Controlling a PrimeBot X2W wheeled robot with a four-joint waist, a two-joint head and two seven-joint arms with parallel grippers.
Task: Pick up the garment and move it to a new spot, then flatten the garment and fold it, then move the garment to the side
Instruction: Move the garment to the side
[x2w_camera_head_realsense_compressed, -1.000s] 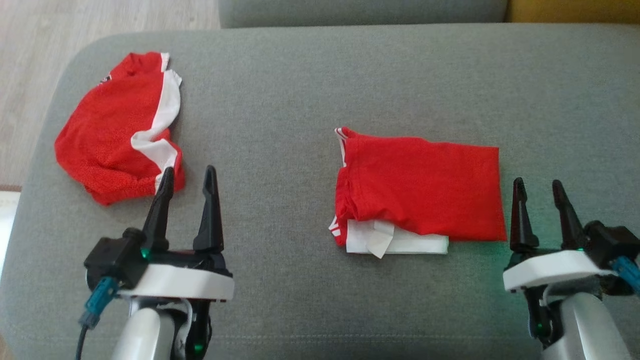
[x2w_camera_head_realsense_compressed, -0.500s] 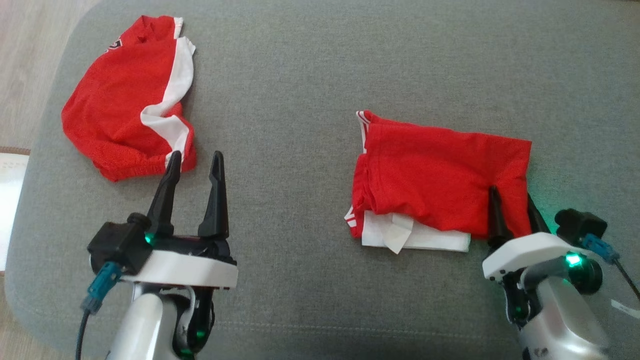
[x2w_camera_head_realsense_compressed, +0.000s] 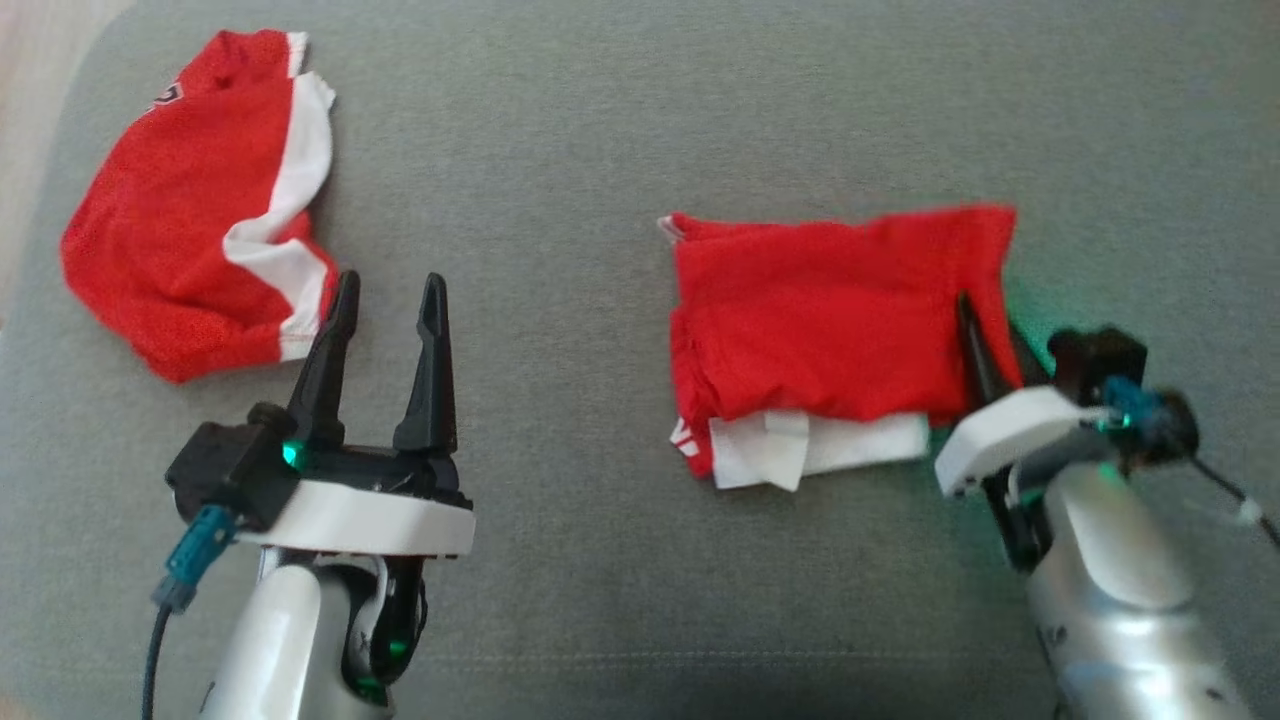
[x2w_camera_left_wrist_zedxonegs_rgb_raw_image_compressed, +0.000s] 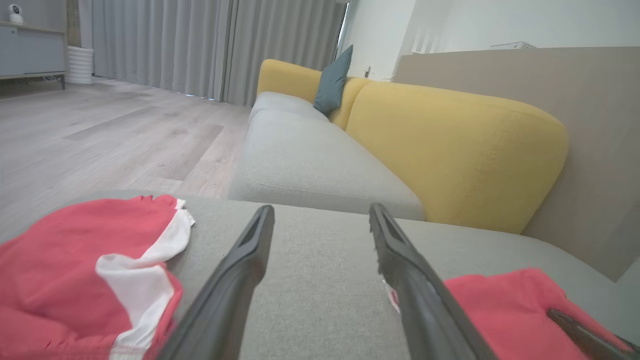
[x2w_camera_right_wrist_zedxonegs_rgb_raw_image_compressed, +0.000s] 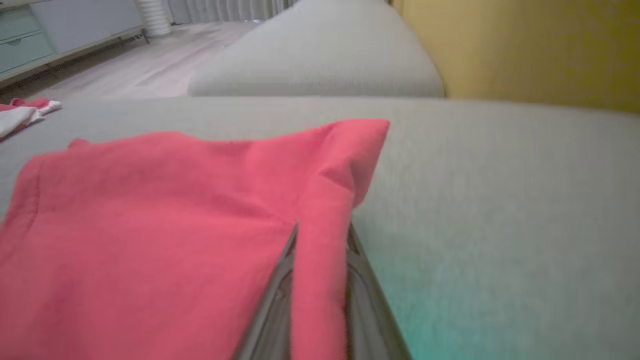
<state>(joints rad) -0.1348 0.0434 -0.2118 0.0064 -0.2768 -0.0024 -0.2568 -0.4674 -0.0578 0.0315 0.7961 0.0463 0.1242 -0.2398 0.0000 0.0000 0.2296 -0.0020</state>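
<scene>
The folded garment (x2w_camera_head_realsense_compressed: 830, 320) lay as a red rectangle right of centre on the grey cushion (x2w_camera_head_realsense_compressed: 600, 130), w/ a white layer poking out at its near edge; to me the pick-up, flattening & folding looked done, leaving only the shift to the side. The right gripper (x2w_camera_head_realsense_compressed: 988, 320) had its fingers nipped nearly together on the garment's right edge; in the right wrist view a ridge of red cloth stood pinched between them, so it had hold; most of the cloth lay flat on the cushion, not lifted. The left gripper (x2w_camera_head_realsense_compressed: 390, 285) hung wide open, nothing in it, just beside a second red-and-white garment (x2w_camera_head_realsense_compressed: 190, 230) crumpled at the far left; prob. not the piece in hand.
</scene>
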